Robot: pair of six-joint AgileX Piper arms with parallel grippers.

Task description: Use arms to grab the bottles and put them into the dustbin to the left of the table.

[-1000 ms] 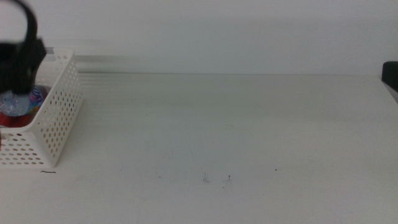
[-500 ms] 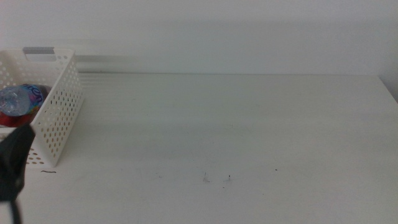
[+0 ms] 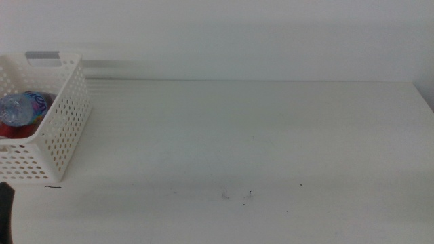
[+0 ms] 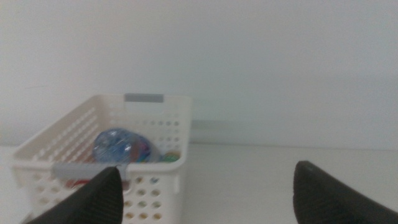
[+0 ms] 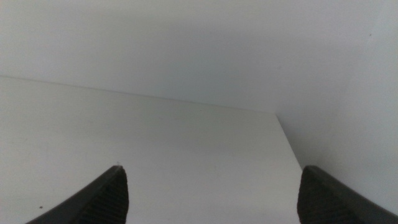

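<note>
The white perforated dustbin [image 3: 64, 129] stands at the table's left edge, with a grey strip at its rim. Inside it lie a clear water bottle [image 3: 20, 107] with a blue label and a red can [image 3: 12, 129] beneath it. The left wrist view shows the same dustbin [image 4: 163, 127] with the water bottle [image 4: 118, 146] in it. My left gripper [image 4: 208, 190] is open and empty, drawn back in front of the dustbin; only a dark tip [image 3: 5, 210] shows in the middle view. My right gripper [image 5: 214, 193] is open, empty, over bare table [image 5: 155, 143].
The white table [image 3: 258, 135] runs wide to the right of the dustbin, with a few small dark specks [image 3: 237, 195] near its front. A white wall stands behind it. The table's right edge [image 5: 289, 149] shows in the right wrist view.
The left arm has pulled back from above the dustbin toward the lower left corner and is nearly out of the middle view. The dark part at the right edge has gone.
</note>
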